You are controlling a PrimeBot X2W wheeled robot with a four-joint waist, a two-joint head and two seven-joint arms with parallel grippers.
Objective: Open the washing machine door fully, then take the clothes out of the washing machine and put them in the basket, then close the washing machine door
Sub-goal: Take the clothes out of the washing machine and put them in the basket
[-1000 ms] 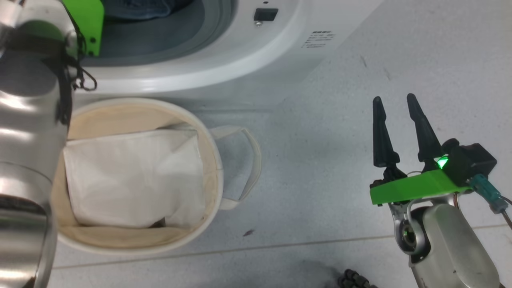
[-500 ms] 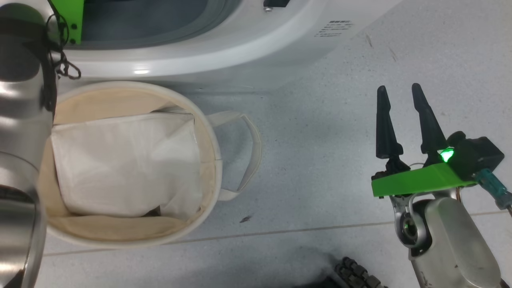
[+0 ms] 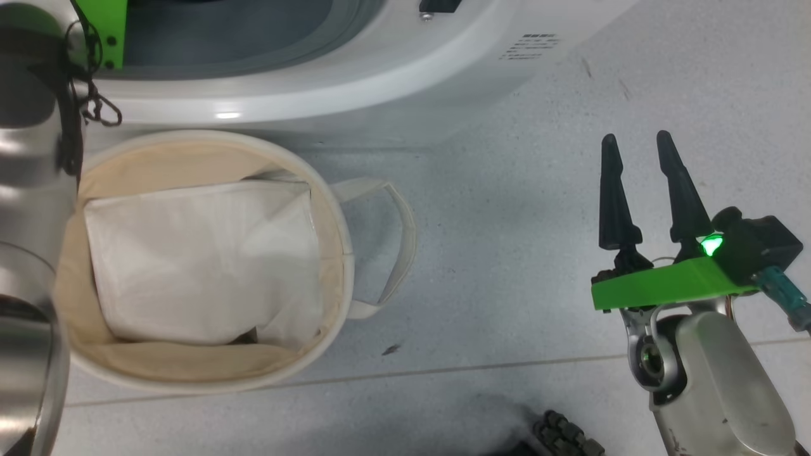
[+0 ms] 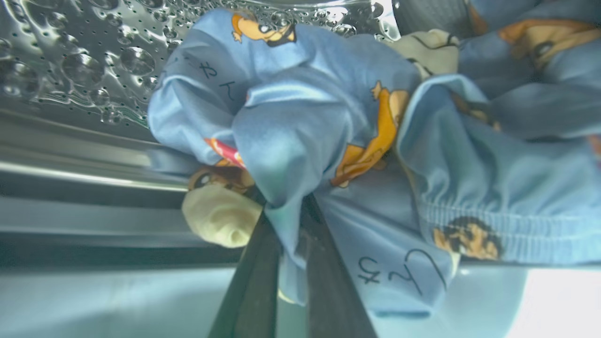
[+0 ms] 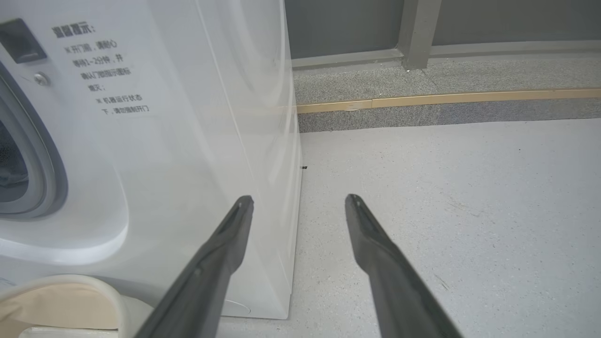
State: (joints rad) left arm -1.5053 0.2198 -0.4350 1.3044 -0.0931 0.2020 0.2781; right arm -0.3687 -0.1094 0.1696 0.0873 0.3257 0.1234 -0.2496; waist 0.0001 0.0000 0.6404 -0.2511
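- The left gripper [image 4: 285,209] pinches a fold of the clothes [image 4: 300,122], light-blue fabric printed with orange-brown bears.
- A cream roll [image 4: 218,221] bulges just beside one finger.
- The dimpled steel drum [image 4: 70,56] gleams behind.

Grey Chinese notice headed 温馨提示 on washing machine [image 5: 178,155] front; black scribbled characters on clothes [image 4: 375,155], unreadable

Head view: you look down from high up at the basket [image 3: 345,259], the floor [image 3: 507,253] and the washing machine's [image 3: 380,76] low front.
Left wrist view: you are very close, inside the steel drum [image 4: 70,56], right up against the clothes [image 4: 291,131].
Right wrist view: you look slantwise down past the washing machine's side at the floor and the foot of the far wall [image 5: 469,19].
Shared: your head and right wrist views both show the washing machine's front, the basket rim and the floor.
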